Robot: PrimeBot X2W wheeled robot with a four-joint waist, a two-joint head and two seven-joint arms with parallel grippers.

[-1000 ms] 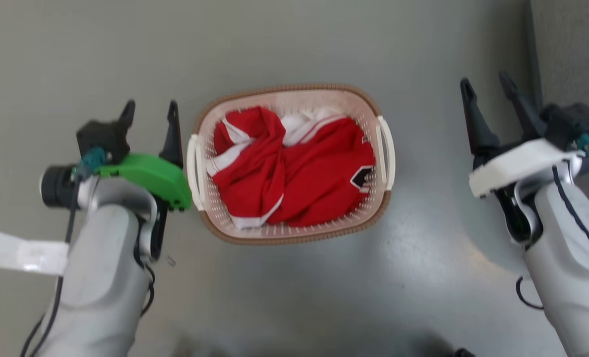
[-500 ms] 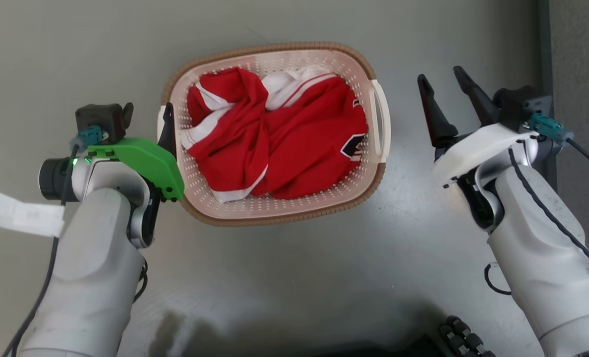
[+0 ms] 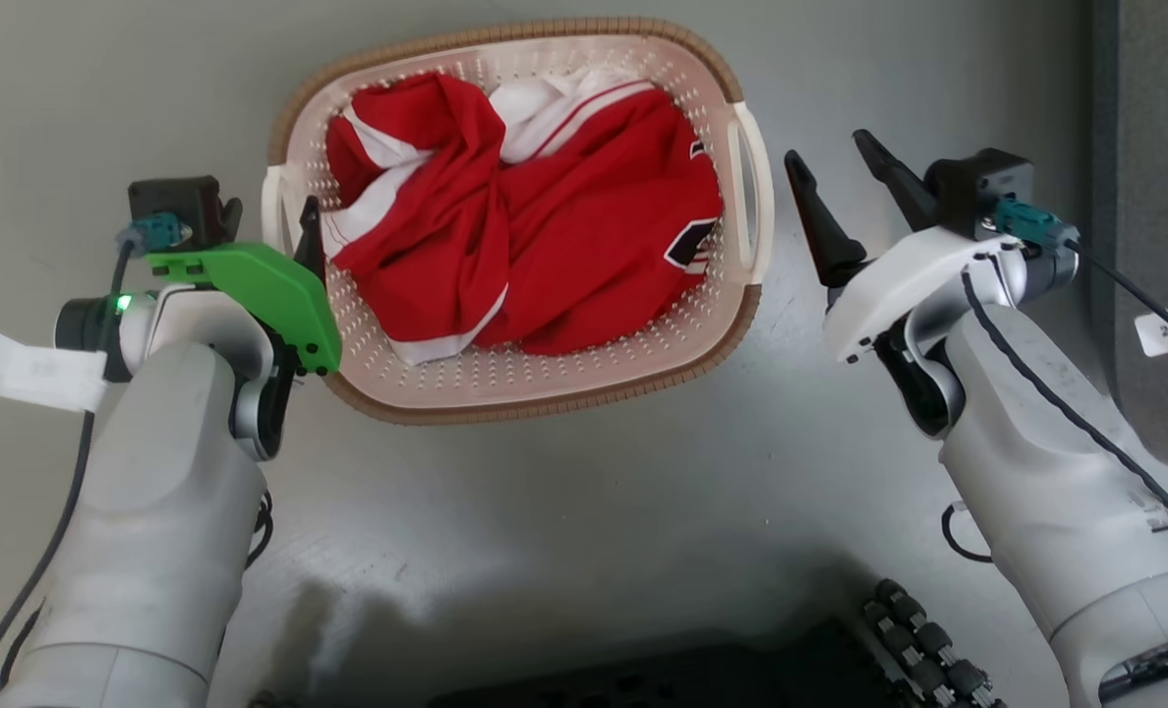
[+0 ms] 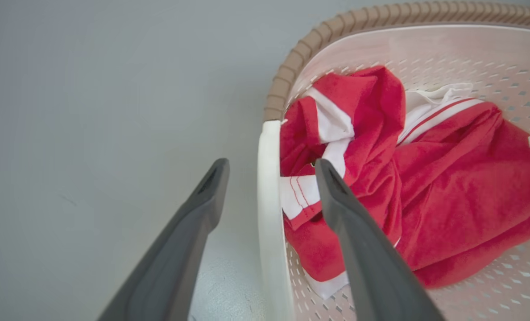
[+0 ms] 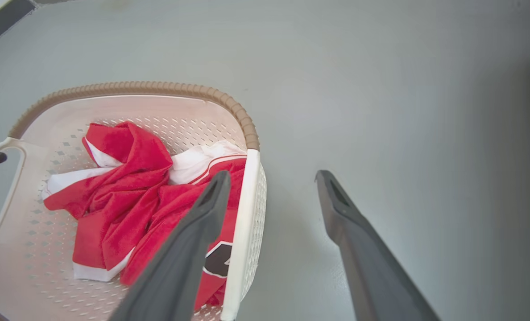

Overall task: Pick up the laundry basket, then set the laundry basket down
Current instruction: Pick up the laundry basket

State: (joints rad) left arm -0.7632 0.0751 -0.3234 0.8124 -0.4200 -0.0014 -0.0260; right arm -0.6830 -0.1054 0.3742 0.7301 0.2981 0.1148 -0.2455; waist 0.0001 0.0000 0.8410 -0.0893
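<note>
laundry basket (image 3: pixel 535 379) sits on the grey floor (image 3: pixel 643 511), red-and-white jersey (image 3: pixel 564 226) bundled inside. left hand (image 4: pixel 271 162) spread wide, straddling the left white handle (image 4: pixel 269 214): one finger inside over the jersey, one outside. right hand (image 3: pixel 825 147) also wide, both fingers outside, just beside the right handle (image 3: pixel 756 197), apart from it

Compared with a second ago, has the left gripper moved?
Yes. Against the basket, the left gripper has shifted right, toward it: its jaws were outside the left handle and now straddle it, open.
</note>
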